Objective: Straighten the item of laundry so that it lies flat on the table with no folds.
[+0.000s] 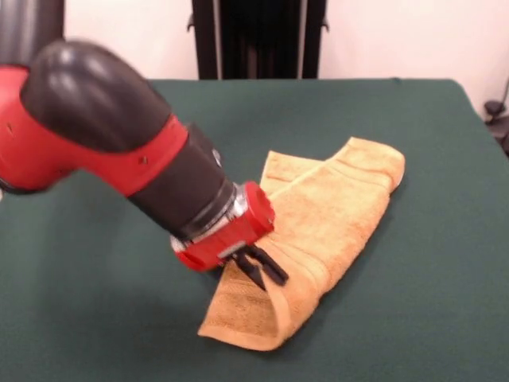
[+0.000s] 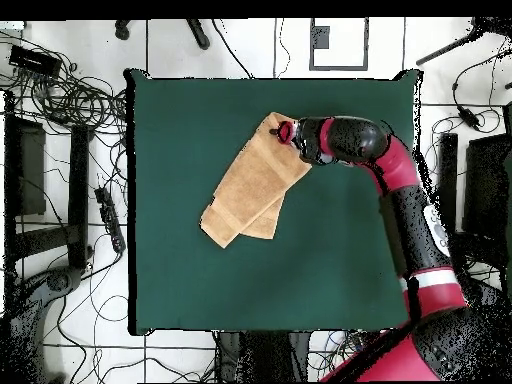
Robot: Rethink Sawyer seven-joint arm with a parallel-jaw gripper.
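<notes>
The orange-tan towel [image 1: 334, 211] lies folded over itself in a long diagonal strip on the green table [image 1: 95, 318]. Its near end curls up in a loop. In the overhead view the towel [image 2: 250, 185] runs from the table's upper middle down to the left, with a second layer showing beneath. My gripper [image 1: 264, 270] comes in low from the left and sits at the towel's left edge near that curled end. Its black fingers are close together and pinch the upper layer. In the overhead view the gripper [image 2: 284, 131] is at the towel's top corner.
The red and black arm [image 1: 103, 135] reaches low across the table's left half. Cables and stands lie on the floor [image 2: 70, 120] around the table. A black stand [image 1: 258, 36] stands at the far edge.
</notes>
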